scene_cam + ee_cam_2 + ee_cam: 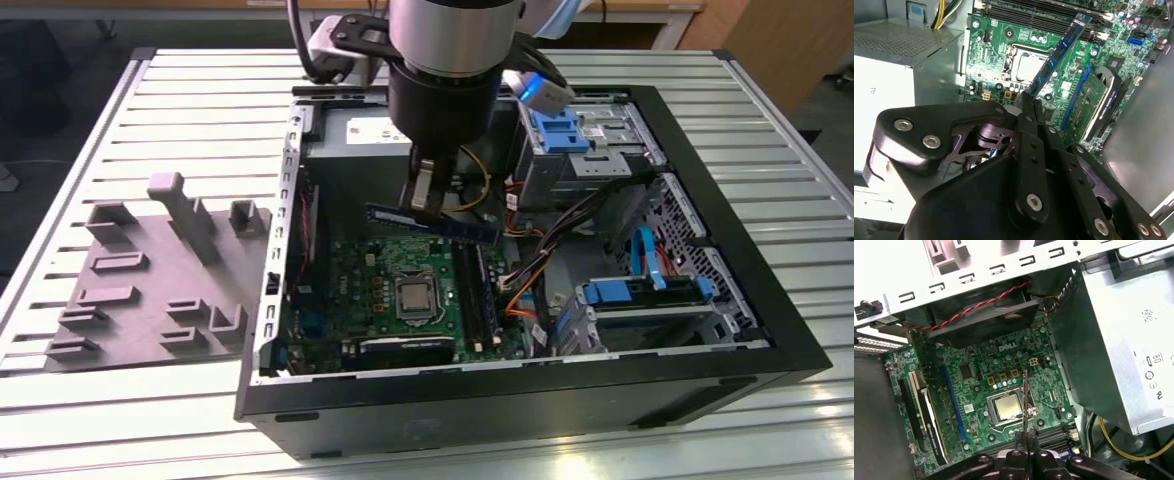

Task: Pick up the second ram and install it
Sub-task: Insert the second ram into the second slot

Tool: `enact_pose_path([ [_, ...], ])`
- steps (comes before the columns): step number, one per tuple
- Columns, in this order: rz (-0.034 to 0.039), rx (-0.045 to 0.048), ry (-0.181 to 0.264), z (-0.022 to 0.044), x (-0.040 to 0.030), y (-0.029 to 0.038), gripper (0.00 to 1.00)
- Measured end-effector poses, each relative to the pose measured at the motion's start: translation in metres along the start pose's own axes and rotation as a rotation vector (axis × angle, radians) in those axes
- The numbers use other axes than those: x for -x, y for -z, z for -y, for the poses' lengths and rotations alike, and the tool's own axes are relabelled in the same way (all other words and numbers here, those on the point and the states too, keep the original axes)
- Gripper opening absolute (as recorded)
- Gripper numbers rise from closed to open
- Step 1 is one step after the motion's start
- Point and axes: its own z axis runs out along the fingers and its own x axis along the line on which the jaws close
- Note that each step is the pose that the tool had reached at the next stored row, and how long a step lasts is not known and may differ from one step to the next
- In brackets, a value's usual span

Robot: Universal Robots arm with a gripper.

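The second ram (434, 222), a thin dark stick with a bluish face, hangs level in the air inside the open computer case. My gripper (424, 203) is shut on its upper edge. Below it lies the green motherboard (360, 270) with its processor socket (414, 298) and long black memory slots (473, 290). In the second wrist view the ram (1059, 55) slants away from the gripper (1030, 102) toward the slots (1039, 12). The first wrist view shows the ram (1025, 400) edge-on as a thin line over the socket (1008, 407).
A grey fixture block (160, 280) with upright posts sits at the exterior view's left of the case. Inside the case are the silver power supply (1124, 340), a graphics card (1099, 105), loose cables (534, 260) and blue drive bays (561, 125). The case walls (534, 400) close in.
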Motion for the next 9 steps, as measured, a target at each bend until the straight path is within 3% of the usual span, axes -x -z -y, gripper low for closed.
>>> enact_pose_path([
  [9,0.0018,-0.0007,-0.054,0.0006,0.0001,0.0,0.12],
])
